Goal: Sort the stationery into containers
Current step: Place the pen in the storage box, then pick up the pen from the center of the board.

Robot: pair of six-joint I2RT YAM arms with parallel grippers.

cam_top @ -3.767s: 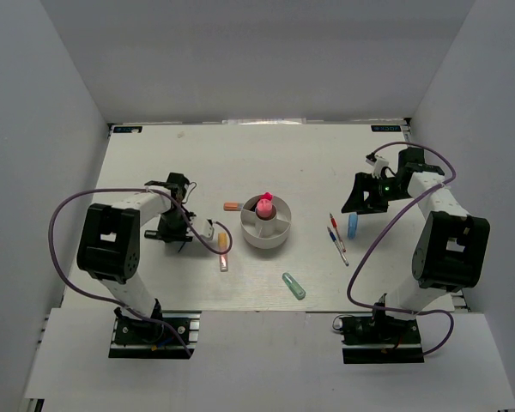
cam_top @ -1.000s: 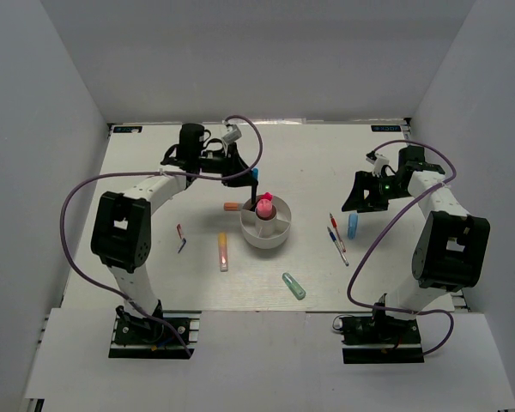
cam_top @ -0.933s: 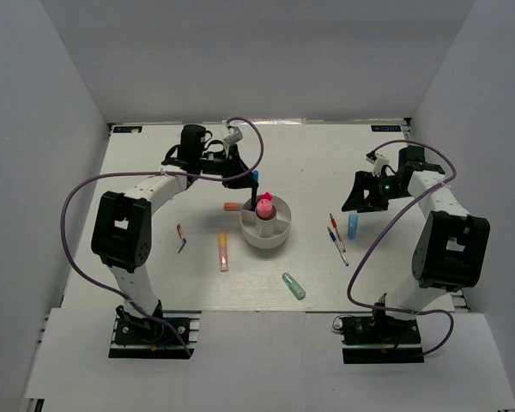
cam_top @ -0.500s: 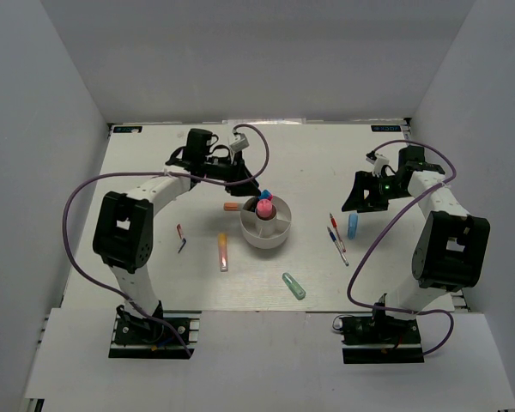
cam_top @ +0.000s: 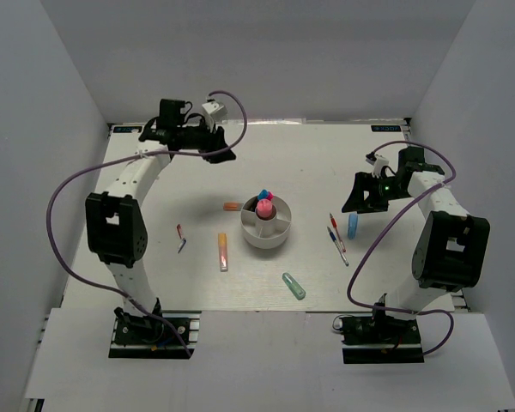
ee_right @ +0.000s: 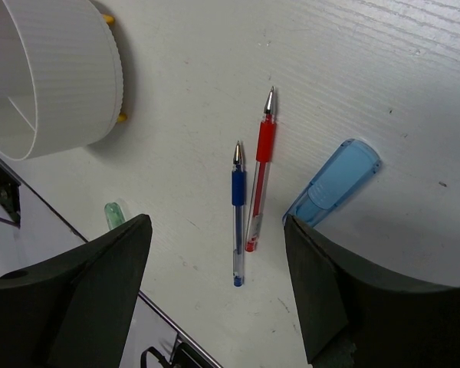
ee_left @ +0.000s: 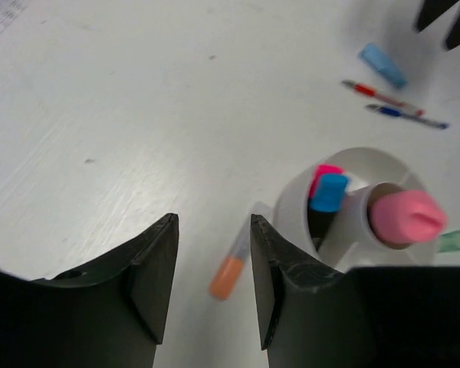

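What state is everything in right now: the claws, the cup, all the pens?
left gripper: open, empty
right gripper: open, empty
white cup: upright, partly filled
pink highlighter: standing in central well
blue-capped highlighter: standing in side compartment
orange highlighter: lying beside cup
red pen: lying on table
blue pen: lying beside red pen
blue highlighter: lying on table
mint-green highlighter: lying on table

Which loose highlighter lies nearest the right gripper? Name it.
The light-blue highlighter, beside the red pen under the open right gripper. The mint-green highlighter and orange highlighters lie farther off, nearer the white cup.
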